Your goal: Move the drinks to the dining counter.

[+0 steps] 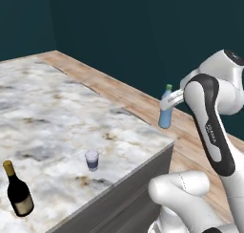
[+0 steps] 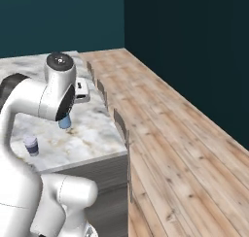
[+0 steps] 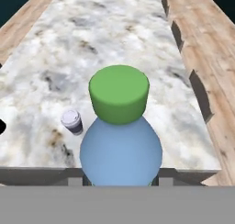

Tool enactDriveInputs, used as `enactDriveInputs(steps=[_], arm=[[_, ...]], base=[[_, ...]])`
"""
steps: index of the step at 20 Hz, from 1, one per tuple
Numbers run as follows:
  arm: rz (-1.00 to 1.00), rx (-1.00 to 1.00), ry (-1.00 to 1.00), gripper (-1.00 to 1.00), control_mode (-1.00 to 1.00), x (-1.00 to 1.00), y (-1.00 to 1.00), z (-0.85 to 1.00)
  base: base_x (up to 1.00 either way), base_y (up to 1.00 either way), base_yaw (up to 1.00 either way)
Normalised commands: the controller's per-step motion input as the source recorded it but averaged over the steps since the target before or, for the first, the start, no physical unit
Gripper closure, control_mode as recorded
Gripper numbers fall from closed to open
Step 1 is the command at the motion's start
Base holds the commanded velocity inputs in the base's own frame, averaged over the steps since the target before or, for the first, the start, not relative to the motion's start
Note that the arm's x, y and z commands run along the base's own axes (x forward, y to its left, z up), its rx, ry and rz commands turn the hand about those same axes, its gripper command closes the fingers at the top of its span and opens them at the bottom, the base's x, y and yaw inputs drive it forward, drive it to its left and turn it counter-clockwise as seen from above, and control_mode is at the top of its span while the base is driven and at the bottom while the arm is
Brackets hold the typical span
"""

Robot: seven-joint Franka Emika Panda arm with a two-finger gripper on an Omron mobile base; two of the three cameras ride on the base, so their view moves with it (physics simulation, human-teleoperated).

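The large marble-topped, dark-sided dining counter (image 1: 71,127) carries a dark wine bottle with gold neck (image 1: 18,190), seen from the left base camera, and a short white-and-purple lidded cup (image 1: 92,159). The gripper (image 1: 167,102), jaws partly closed, holds the small blue green-capped bottle (image 1: 166,113) aloft near the counter's edge.

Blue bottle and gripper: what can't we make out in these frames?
- Gripper: left base view, the finger contact on the blue bottle is too small to resolve.
- Blue bottle: right base view, the arm covers all but its base; hand view, the bottom edge cuts off its lower body.
- Cup: markings too small in all three views.
- Wine bottle: label unreadable.
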Motion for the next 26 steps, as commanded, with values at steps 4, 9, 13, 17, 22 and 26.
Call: enactDriveInputs(steps=[4, 9, 13, 17, 22, 26], arm=[[0.19, 0.01, 0.0, 1.0, -1.0, 0.41, 0.0, -0.3], [0.33, 0.0, 0.0, 1.0, -1.0, 0.47, 0.0, -0.21], [0.36, 0.0, 0.0, 1.0, -1.0, 0.37, 0.0, -0.16], [0.37, -0.01, 0.0, 1.0, -1.0, 0.31, 0.0, -0.07], [0.38, -0.01, 0.0, 1.0, -1.0, 0.33, 0.0, -0.06], [0.3, -0.02, 0.0, 1.0, -1.0, 0.16, 0.0, -0.12]], base=[[0.0, 0.0, 0.0], [0.0, 0.0, 0.0], [0.0, 0.0, 0.0], [0.0, 0.0, 0.0], [0.0, 0.0, 0.0], [0.0, 0.0, 0.0]])
